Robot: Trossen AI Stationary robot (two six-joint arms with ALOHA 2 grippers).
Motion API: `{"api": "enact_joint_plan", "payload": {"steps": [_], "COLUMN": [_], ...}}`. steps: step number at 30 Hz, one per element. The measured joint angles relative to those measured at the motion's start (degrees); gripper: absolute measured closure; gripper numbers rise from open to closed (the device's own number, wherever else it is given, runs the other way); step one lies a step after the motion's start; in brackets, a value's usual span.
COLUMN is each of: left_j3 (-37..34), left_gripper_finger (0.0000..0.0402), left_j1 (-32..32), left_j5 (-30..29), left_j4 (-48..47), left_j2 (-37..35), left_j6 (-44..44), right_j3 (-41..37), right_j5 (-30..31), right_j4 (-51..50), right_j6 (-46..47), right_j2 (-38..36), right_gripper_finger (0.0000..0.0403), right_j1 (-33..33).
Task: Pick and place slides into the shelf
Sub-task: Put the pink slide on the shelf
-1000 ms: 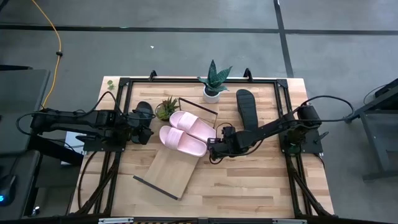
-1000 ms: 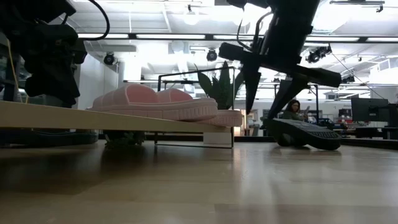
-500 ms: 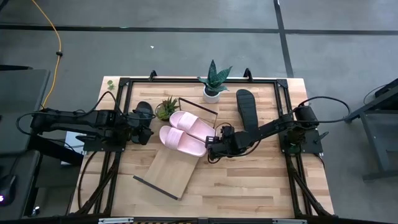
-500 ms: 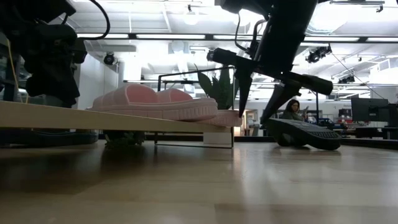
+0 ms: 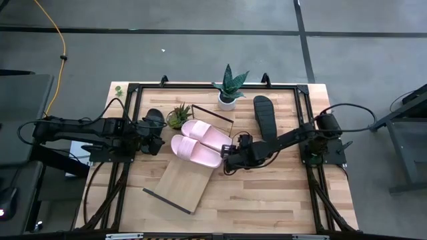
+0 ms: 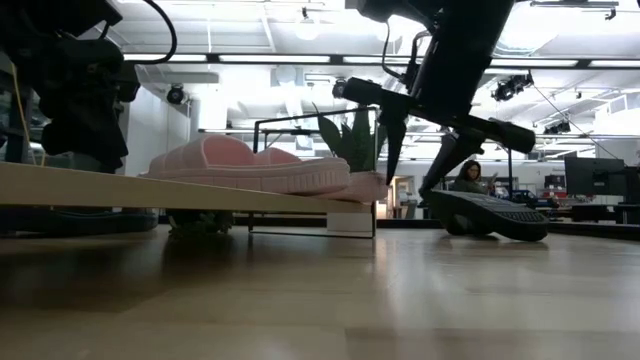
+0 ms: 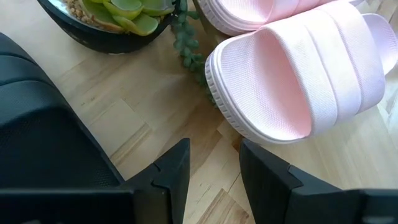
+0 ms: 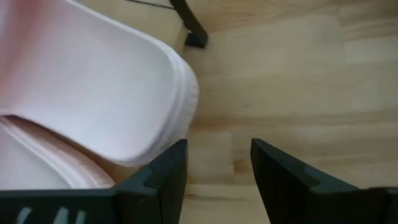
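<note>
Two pale pink slides (image 5: 198,143) lie side by side, soles down, on the light-wood shelf board (image 5: 175,183), which runs slantwise across the table's middle. One black slide (image 5: 263,117) lies on the table at the far right. Another black slide (image 5: 153,118) sits by the left arm. My right gripper (image 5: 230,161) hangs open just right of the pink slides' ends (image 8: 118,93), pointing steeply down, with nothing between its fingers. My left gripper (image 5: 155,142) waits open at the slides' left, above bare wood (image 7: 214,168).
A small succulent in a dark pot (image 5: 179,115) stands right behind the pink slides. A spiky plant in a white pot (image 5: 228,90) stands at the far edge. The shelf's dark frame leg (image 8: 189,25) is close to my right gripper. Bare tabletop (image 5: 267,193) lies near and right.
My right gripper has rolled a little at the wrist. Its fingertips have swung slightly toward the pink slides' ends. It has stayed open, and the slides and shelf have not moved.
</note>
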Motion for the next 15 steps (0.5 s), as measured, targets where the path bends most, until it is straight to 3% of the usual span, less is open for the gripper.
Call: {"api": "enact_joint_plan", "payload": {"steps": [15], "left_j3": [0.00], "left_gripper_finger": [0.0275], "left_j1": [0.00], "left_j5": [0.00], "left_j4": [0.02], "left_j2": [0.00], "left_j6": [0.00], "right_j3": [0.00], "right_j5": [1.38], "right_j4": [-0.78], "right_j6": [3.14], "right_j2": [0.00], "right_gripper_finger": [0.0236], "right_j1": [0.85]}}
